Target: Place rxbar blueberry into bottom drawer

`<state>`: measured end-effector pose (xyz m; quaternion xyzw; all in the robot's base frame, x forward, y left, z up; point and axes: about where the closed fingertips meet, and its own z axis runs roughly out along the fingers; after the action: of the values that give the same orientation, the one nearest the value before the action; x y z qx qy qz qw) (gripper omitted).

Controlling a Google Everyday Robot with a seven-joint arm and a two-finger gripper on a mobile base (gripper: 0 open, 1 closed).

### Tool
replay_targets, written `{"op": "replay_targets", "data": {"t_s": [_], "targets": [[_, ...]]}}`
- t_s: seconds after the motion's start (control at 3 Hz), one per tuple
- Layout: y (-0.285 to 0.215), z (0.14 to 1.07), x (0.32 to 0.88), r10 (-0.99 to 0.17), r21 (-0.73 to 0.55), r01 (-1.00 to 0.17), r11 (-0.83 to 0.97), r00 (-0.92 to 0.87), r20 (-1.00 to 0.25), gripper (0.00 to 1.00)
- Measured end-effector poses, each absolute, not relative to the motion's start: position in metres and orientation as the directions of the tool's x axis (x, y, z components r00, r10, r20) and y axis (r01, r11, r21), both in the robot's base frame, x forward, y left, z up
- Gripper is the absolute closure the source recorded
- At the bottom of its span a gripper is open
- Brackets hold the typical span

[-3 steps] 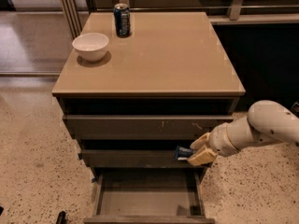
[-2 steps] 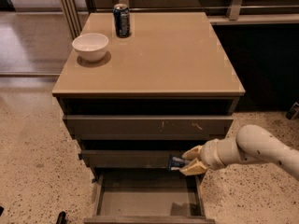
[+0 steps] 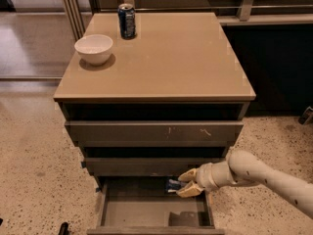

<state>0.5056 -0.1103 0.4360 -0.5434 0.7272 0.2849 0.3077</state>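
Note:
The rxbar blueberry (image 3: 172,185) is a small dark blue bar held between my gripper's cream fingers. My gripper (image 3: 183,183) is shut on it, reaching in from the right, just under the middle drawer's front and over the back right part of the bottom drawer (image 3: 146,214). The bottom drawer is pulled out, with a flat grey floor and thin side walls. The bar hangs a little above that floor.
Two taller drawers (image 3: 154,131) with scuffed fronts sit above. On the cabinet top stand a white bowl (image 3: 94,48) and a blue soda can (image 3: 127,20). A dark shape (image 3: 183,218) lies on the drawer floor near the front right. Speckled floor surrounds the cabinet.
My gripper has moved left and down with the bar, from beside the middle drawer's right end to over the open bottom drawer.

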Motion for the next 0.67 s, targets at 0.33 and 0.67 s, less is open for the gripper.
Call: {"op": "replay_targets", "data": {"t_s": [0.33,0.67], "targets": [[-0.111,0.435,0.506,-0.626,0.067,-0.967,0.244,-0.21,-0.751,1.0],[-0.108,0.393,0.502,-0.674,0.01,-0.976,0.218,-0.158,-0.721,1.0]]}}
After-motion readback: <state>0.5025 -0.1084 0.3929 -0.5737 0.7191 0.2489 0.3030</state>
